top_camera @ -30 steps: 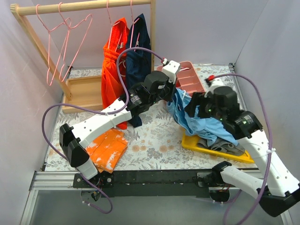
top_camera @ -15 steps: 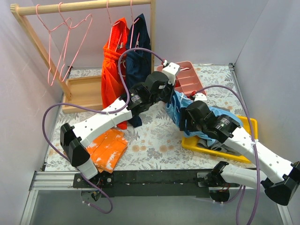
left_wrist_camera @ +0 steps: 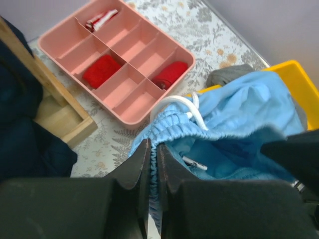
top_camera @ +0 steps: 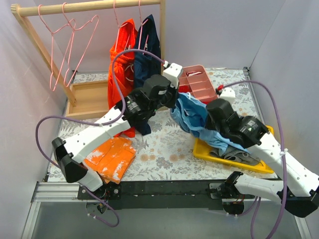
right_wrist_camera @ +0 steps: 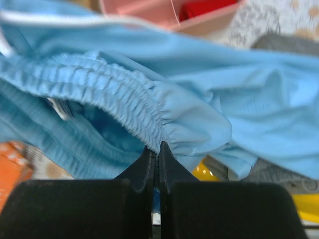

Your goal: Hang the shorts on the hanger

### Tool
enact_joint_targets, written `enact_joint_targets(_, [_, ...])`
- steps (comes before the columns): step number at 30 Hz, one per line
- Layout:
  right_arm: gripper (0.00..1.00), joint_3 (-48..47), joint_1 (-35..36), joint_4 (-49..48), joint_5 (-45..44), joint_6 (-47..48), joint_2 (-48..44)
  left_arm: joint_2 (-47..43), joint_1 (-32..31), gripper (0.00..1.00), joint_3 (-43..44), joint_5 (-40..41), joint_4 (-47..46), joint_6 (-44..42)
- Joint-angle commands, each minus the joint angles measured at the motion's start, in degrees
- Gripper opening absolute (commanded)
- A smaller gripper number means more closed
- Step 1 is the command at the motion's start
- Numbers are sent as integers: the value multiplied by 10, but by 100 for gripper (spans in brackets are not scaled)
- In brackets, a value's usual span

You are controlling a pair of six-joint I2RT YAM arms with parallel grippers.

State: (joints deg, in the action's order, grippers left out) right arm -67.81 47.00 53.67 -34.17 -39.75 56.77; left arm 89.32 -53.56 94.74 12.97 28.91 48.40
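Observation:
The light blue shorts [top_camera: 192, 115] hang stretched between my two grippers above the middle of the table. My left gripper [top_camera: 174, 103] is shut on the gathered waistband [left_wrist_camera: 172, 124], beside the white drawstring [left_wrist_camera: 179, 102]. The right gripper [top_camera: 209, 119] is shut on another part of the same waistband [right_wrist_camera: 149, 112], so the band runs taut between the two. The legs of the shorts trail down toward the yellow tray [top_camera: 219, 155]. Empty pink wire hangers [top_camera: 70, 45] hang on the wooden rail [top_camera: 89, 7] at the far left, well apart from both grippers.
Orange shorts [top_camera: 122, 74] and navy shorts [top_camera: 149, 55] hang on the rail behind my left arm. A pink compartment tray [top_camera: 199, 82] sits at the back. A grey garment [top_camera: 239, 157] lies in the yellow tray. An orange cloth [top_camera: 112, 157] lies front left.
My right gripper has turned slightly and shut on the waistband. The left arm has shifted slightly left and back, carrying the shorts with it.

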Motion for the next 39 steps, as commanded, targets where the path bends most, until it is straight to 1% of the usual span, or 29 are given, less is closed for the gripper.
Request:
enact_joint_targets(1, [1,-226,2,-37,-52,104,28,-106,6,0,23,53,-12,-16])
enact_joint_targets(4, [1,-332,2,-57,-35,144,75,-147,6,0,41,59,-17,-27])
enact_joint_targets(5, [1,-392,2,-63,-27,163,95,-164,6,0,55,58,-21,-30])
enact_joint_targets(8, [1,-471,2,-95,9,187,123,-186,6,0,76,36,-34,-50])
enact_joint_targets(11, [1,-510,2,-138,59,190,137,-201,6,0,108,18,-37,-60])
enact_joint_targets(12, [1,-516,2,-148,86,188,139,-205,6,0,126,16,-33,-61])
enact_joint_targets(15, [1,-538,2,-170,120,179,152,-209,6,0,156,1,-20,-60])
enact_joint_targets(18, [1,-545,2,-152,113,170,164,-211,6,0,167,-6,2,-51])
enact_joint_targets(23, [1,-508,2,-107,83,158,150,-216,7,0,170,-5,55,-25])
enact_joint_targets(24, [1,-496,2,-87,69,157,148,-217,6,0,169,-1,84,-15])
enact_joint_targets(27, [1,-427,2,-61,71,151,129,-227,7,0,143,6,145,11])
enact_joint_targets(28, [1,-399,1,-58,78,147,117,-233,6,0,124,7,154,29])
enact_joint_targets(29, [1,-325,1,-59,85,137,109,-257,6,0,60,7,158,42])
enact_joint_targets(30, [1,-289,1,-62,102,132,103,-271,6,0,23,7,157,56])
enact_joint_targets(31, [1,-243,0,-72,112,129,91,-287,6,0,-25,-9,153,85])
enact_joint_targets(32, [1,-176,-1,-73,118,123,88,-302,7,0,-112,-23,147,99])
enact_joint_targets(33, [1,-141,-7,-72,118,122,89,-329,6,0,-164,-37,133,114])
enact_joint_targets(34, [1,-111,-13,-73,114,123,94,-341,6,0,-209,-73,122,149])
enact_joint_targets(35, [1,-58,-22,-74,113,126,99,-353,7,2,-253,-93,104,162])
enact_joint_targets(36, [1,-38,-50,-79,135,138,105,-374,7,15,-342,-108,64,180])
enact_joint_targets(37, [1,-21,-61,-92,155,150,113,-382,7,20,-375,-118,43,198])
enact_joint_targets(38, [1,-7,-69,-112,168,159,118,-389,7,24,-408,-146,25,221])
enact_joint_targets(39, [1,2,-71,-117,169,165,120,-393,7,37,-445,-151,-3,228])
